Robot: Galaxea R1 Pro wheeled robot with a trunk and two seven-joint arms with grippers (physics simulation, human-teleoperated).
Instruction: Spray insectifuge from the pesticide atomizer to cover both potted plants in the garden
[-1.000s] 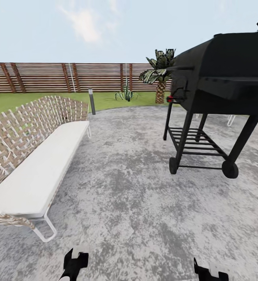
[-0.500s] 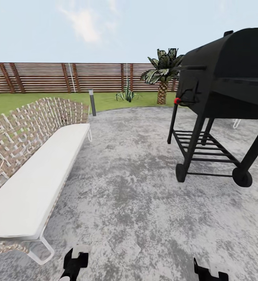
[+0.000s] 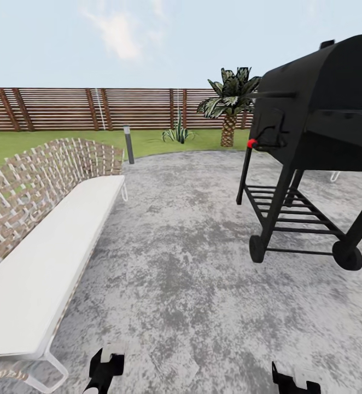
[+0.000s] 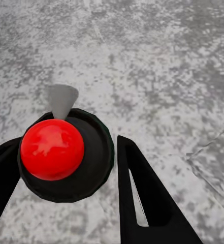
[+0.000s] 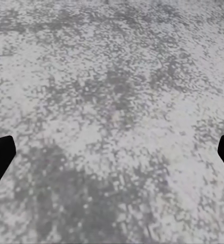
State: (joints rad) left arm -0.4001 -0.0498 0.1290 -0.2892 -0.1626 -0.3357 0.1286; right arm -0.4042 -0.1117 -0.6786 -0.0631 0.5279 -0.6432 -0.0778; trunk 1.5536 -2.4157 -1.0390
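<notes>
Grey patio (image 3: pixel 192 262) below | atomizer (image 4: pixel 66 152) sits between left gripper (image 3: pixel 105 365) fingers, clamped, red knob facing wrist camera | right gripper (image 3: pixel 293 383) spread wide, empty | since earlier: camera advanced, grill (image 3: pixel 323 109) and bench (image 3: pixel 50 246) loom nearer; grippers unchanged

Pesticide atomizer (image 4: pixel 97 152): dark round body, red ball, grey nozzle, between left gripper (image 4: pixel 69 140) jaws. Garden (image 3: pixel 17 141): lawn beyond grey patio.

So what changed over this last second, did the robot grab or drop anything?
Only the camera moved: the view crept forward, so the grill and bench grew larger in the picture. Nothing was grabbed or released. The left pincer still holds the red-topped dark object; the right pincer stays open above the patio.
</notes>
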